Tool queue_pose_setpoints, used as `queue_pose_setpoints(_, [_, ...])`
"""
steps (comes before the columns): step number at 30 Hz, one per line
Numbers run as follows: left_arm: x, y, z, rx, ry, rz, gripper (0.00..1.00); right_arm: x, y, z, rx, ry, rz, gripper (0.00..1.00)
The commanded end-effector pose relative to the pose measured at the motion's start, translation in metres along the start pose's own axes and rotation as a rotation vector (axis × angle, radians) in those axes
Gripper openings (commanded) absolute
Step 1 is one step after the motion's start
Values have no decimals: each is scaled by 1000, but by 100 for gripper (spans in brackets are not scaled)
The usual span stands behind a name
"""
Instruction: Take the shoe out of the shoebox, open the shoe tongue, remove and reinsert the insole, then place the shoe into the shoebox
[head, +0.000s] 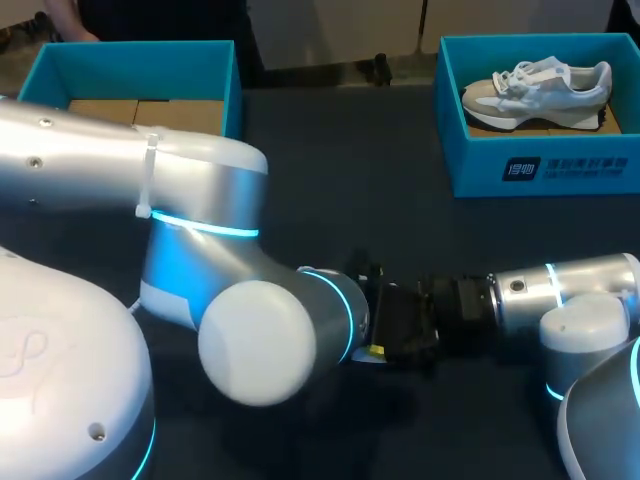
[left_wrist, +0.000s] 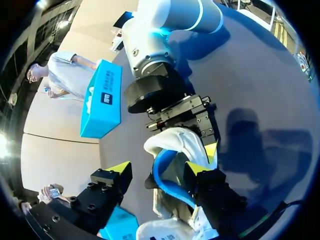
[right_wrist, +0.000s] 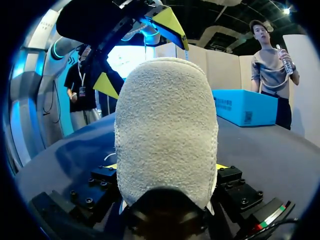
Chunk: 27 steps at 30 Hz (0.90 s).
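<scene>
At table (head: 330, 160) centre, wrist cams only (overhead blocked): shoe (right_wrist: 167, 130) in grip of R pincer (right_wrist: 167, 167), L pincer (left_wrist: 161, 167) wide.

White shoe (left_wrist: 170, 146) sat clamped in right end effector (left_wrist: 191, 134), left end effector (left_wrist: 159, 169) gaped wide – one finger at the shoe's blue-lined opening, teal shoebox (left_wrist: 102, 100) lay beyond on dark worktop (left_wrist: 260, 90).

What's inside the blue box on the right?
A pale sneaker with white laces rests on brown cardboard in the box. The near wall hides the floor just behind it.
</scene>
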<state>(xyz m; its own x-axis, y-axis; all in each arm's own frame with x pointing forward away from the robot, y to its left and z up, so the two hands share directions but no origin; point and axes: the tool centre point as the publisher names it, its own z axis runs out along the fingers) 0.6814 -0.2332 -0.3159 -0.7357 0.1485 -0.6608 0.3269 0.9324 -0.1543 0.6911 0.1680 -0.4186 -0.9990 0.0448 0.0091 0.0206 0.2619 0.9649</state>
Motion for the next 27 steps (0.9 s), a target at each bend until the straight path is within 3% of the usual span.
queue_pose_setpoints(1, [1,-10,12,-17,-3,-1,63,1,0,2,3,-2,-1,0])
queue_pose_setpoints(11, [0,-6,24,-36,4,44,48,1,0,2,3,-2,-1,0])
queue_pose_setpoints(25, [-1,-5,34,-37,20,105,46,1,0,2,3,-2,-1,0])
queue_pose_setpoints(27, [-1,-5,34,-35,26,110,37,1,0,2,3,-2,-1,0])
